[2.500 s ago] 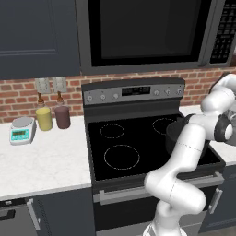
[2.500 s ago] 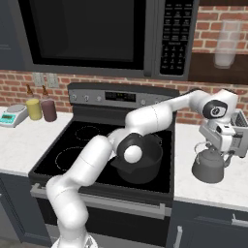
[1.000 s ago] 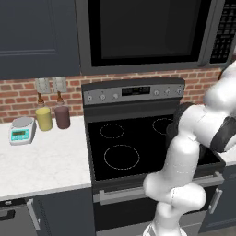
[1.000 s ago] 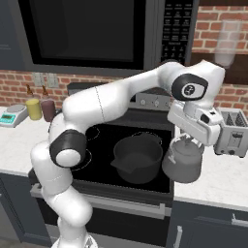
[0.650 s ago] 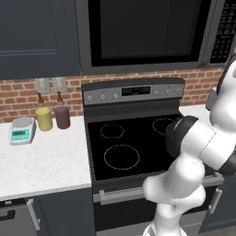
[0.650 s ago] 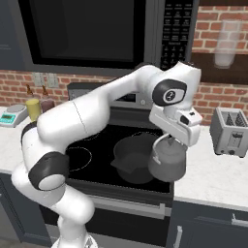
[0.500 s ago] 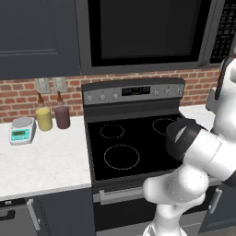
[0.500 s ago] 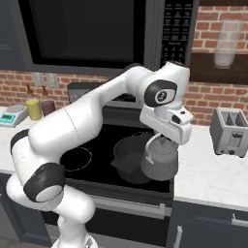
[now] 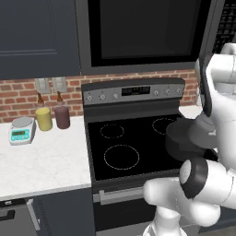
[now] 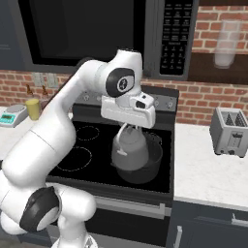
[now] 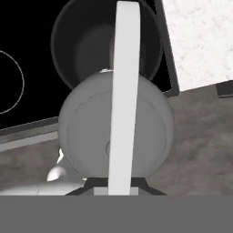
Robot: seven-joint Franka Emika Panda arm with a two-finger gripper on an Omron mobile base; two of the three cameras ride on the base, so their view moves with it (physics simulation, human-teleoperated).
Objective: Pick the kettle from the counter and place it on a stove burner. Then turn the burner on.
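Glossy white arm, dark joints

- The small grey metal kettle looks smooth and dully brushed, with soft highlights on its rounded body; its pale arched handle is plain and matt.
- The wide black pot has a dark, satin finish.
- The black glass cooktop is glossy, with thin dashed white ring outlines, the large one at 7 o'clock.
- The white stone-look desk is faintly speckled and matt.
- The brick back wall looks rough.
- The boxy silver toaster has a brushed-metal look.
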